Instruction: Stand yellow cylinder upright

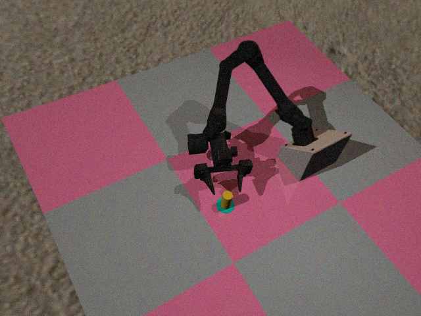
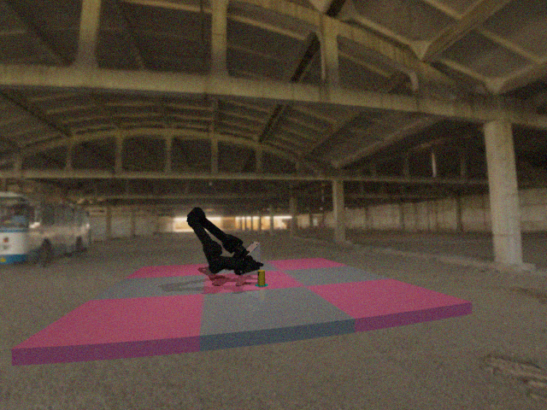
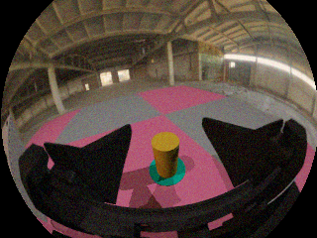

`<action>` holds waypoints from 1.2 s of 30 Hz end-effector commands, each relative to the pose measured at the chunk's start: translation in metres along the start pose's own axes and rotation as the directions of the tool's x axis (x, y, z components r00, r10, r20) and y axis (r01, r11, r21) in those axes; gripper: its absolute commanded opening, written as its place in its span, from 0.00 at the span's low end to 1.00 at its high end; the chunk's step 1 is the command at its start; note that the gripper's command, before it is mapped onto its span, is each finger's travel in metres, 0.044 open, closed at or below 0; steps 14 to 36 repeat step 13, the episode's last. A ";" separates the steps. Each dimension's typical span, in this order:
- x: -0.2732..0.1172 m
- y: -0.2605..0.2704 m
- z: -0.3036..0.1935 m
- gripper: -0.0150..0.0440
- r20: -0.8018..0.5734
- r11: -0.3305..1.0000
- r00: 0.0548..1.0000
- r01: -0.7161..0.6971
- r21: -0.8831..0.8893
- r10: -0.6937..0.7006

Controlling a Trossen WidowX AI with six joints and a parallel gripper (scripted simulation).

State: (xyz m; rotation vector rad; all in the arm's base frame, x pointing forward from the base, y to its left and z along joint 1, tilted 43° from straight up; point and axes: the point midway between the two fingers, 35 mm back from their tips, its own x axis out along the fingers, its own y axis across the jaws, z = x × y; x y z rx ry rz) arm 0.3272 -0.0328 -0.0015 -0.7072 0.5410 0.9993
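2 black fingers of the gripper (image 1: 227, 193) (image 2: 262, 265) (image 3: 167, 123) stand wide apart – released, nothing between them. Just beyond, 1 yellow cylinder (image 1: 226, 200) (image 2: 261, 278) (image 3: 165, 155) stands upright on the cyan circle (image 1: 222, 210) (image 2: 266, 285) (image 3: 166, 181) – on a pink square (image 1: 258, 220) (image 2: 282, 280) (image 3: 198, 190) of the checkered mat (image 1: 190, 245) (image 2: 273, 308) (image 3: 131, 108).

Top view: raised, oblique, looking down on the checkered platform (image 1: 135, 217) (image 2: 273, 318) (image 3: 180, 99) at middle range. Exterior: low, farther off, facing across the same platform into the hall. Wrist: closest, wide-angle, looking out between the gripper fingers (image 1: 211, 185).
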 end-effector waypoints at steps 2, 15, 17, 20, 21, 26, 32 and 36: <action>-0.004 0.001 0.034 0.93 0.004 1.000 1.000 0.003 -0.006 -0.003; 0.011 0.006 0.056 0.93 -0.164 0.987 0.979 -0.100 0.122 0.120; 0.011 0.006 0.056 0.93 -0.164 0.987 0.979 -0.100 0.122 0.120; 0.011 0.006 0.056 0.93 -0.164 0.987 0.979 -0.100 0.122 0.120; 0.011 0.006 0.056 0.93 -0.164 0.987 0.979 -0.100 0.122 0.120; 0.011 0.006 0.056 0.93 -0.164 0.987 0.979 -0.100 0.122 0.120; 0.011 0.006 0.056 0.93 -0.164 0.987 0.979 -0.100 0.122 0.120; 0.011 0.006 0.056 0.93 -0.164 0.987 0.979 -0.100 0.122 0.120</action>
